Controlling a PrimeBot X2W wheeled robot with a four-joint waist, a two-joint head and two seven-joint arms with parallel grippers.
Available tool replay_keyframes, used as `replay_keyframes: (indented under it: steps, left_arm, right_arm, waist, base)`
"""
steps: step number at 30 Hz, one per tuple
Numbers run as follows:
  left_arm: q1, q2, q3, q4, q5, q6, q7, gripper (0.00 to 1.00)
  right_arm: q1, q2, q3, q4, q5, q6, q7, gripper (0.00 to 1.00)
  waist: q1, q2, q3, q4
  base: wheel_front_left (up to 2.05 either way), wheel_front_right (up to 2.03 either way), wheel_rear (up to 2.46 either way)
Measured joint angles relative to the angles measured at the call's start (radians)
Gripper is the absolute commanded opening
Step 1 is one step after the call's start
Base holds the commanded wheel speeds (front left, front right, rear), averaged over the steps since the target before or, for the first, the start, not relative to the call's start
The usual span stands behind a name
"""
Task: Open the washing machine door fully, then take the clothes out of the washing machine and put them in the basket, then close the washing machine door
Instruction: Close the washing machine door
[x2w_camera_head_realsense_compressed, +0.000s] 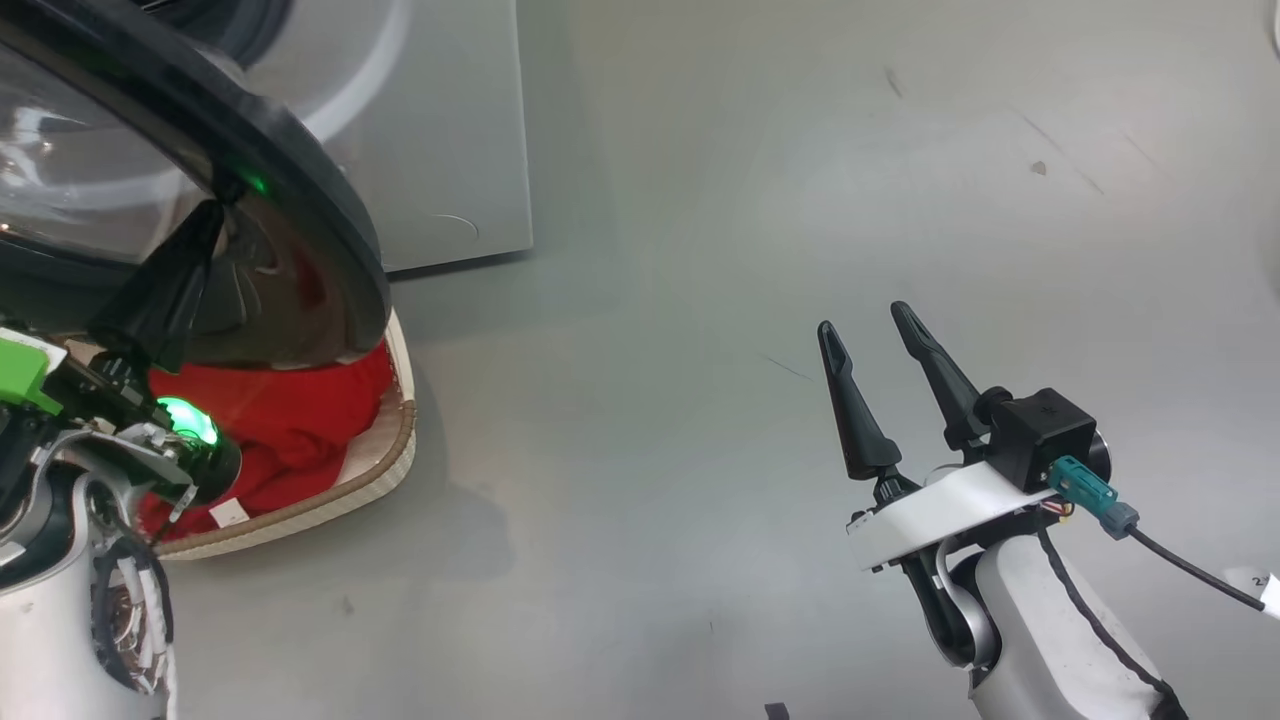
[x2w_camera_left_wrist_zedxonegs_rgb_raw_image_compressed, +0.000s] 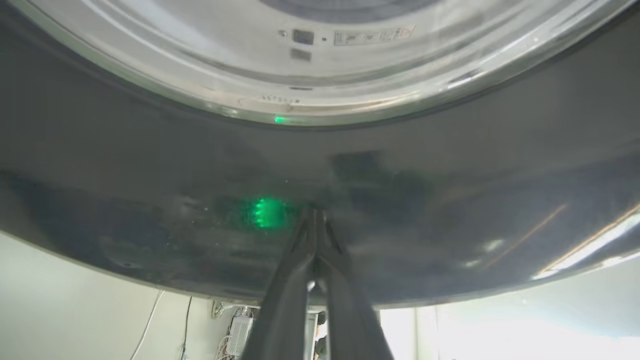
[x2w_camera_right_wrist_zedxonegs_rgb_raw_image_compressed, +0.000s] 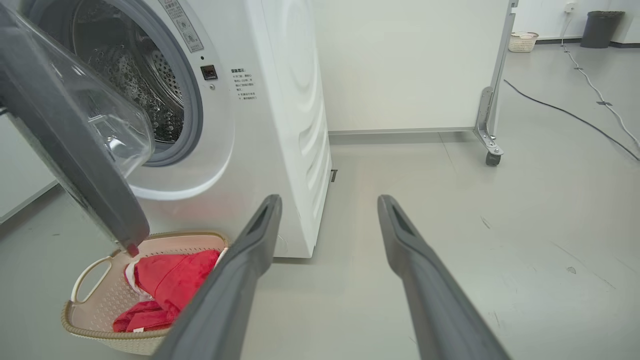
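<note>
The washing machine (x2w_camera_right_wrist_zedxonegs_rgb_raw_image_compressed: 280, 125) stands white at the left, and no clothes show in the visible part of its steel drum (x2w_camera_right_wrist_zedxonegs_rgb_raw_image_compressed: 135, 85). The washing machine door (x2w_camera_right_wrist_zedxonegs_rgb_raw_image_compressed: 75, 150) hangs partly open over the basket (x2w_camera_right_wrist_zedxonegs_rgb_raw_image_compressed: 90, 332). Red clothes (x2w_camera_right_wrist_zedxonegs_rgb_raw_image_compressed: 170, 280) lie in the basket. In the head view the door's black rim (x2w_camera_head_realsense_compressed: 300, 170) covers part of the basket (x2w_camera_head_realsense_compressed: 390, 465) and the clothes (x2w_camera_head_realsense_compressed: 290, 420). My left gripper (x2w_camera_left_wrist_zedxonegs_rgb_raw_image_compressed: 316, 212) is shut, tips against the outer face of the door's rim (x2w_camera_left_wrist_zedxonegs_rgb_raw_image_compressed: 150, 175); it (x2w_camera_head_realsense_compressed: 212, 215) shows at the lower left. My right gripper (x2w_camera_head_realsense_compressed: 864, 318) (x2w_camera_right_wrist_zedxonegs_rgb_raw_image_compressed: 330, 200) hangs open and empty over the floor, right of the machine (x2w_camera_head_realsense_compressed: 440, 150).
Grey floor spreads to the right of the machine. A white panel on a caster (x2w_camera_right_wrist_zedxonegs_rgb_raw_image_compressed: 492, 159) stands behind it. A cable (x2w_camera_right_wrist_zedxonegs_rgb_raw_image_compressed: 575, 117) runs across the far floor, with another small basket (x2w_camera_right_wrist_zedxonegs_rgb_raw_image_compressed: 522, 41) and a dark bin (x2w_camera_right_wrist_zedxonegs_rgb_raw_image_compressed: 600, 27) by the back wall.
</note>
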Motion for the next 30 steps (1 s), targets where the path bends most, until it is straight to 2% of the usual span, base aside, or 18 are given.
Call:
replay_keyframes:
  steps: [9, 14, 19, 23, 30]
  left_arm:
    - [-0.066, -0.005, 0.003, 0.037, 0.008, 0.0, -0.067, 0.0]
    - [-0.074, -0.007, -0.01, 0.063, 0.011, -0.002, -0.075, 0.0]
    - [-0.074, -0.011, -0.034, 0.09, 0.011, -0.029, -0.075, 0.0]
    - [-0.07, -0.011, -0.078, 0.109, 0.048, -0.072, -0.065, 0.0]
    - [0.024, 0.05, -0.194, 0.131, 0.294, -0.177, -0.09, 0.0]
  right_arm:
    - [-0.003, 0.003, -0.021, -0.005, 0.007, 0.0, 0.0, 1.0]
    - [-0.003, 0.005, -0.032, -0.006, 0.007, 0.0, 0.0, 1.0]
    - [-0.003, 0.006, -0.035, -0.006, 0.007, 0.0, 0.0, 1.0]
    - [-0.003, 0.006, -0.039, -0.003, 0.005, 0.0, 0.0, 1.0]
    - [-0.001, 0.006, -0.064, 0.003, 0.004, 0.0, 0.0, 1.0]
  waist:
    - [0.0, 0.0, 0.036, -0.055]
    - [0.0, 0.0, 0.037, -0.058]
    - [0.0, 0.0, 0.023, -0.044]
    - [0.0, 0.0, 0.004, -0.029]
    - [0.0, 0.0, -0.042, 0.01]
  base:
    - [0.0, 0.0, 0.0]
    - [0.0, 0.0, 0.0]
    - [0.0, 0.0, 0.0]
    - [0.0, 0.0, 0.0]
    - [0.0, 0.0, 0.0]
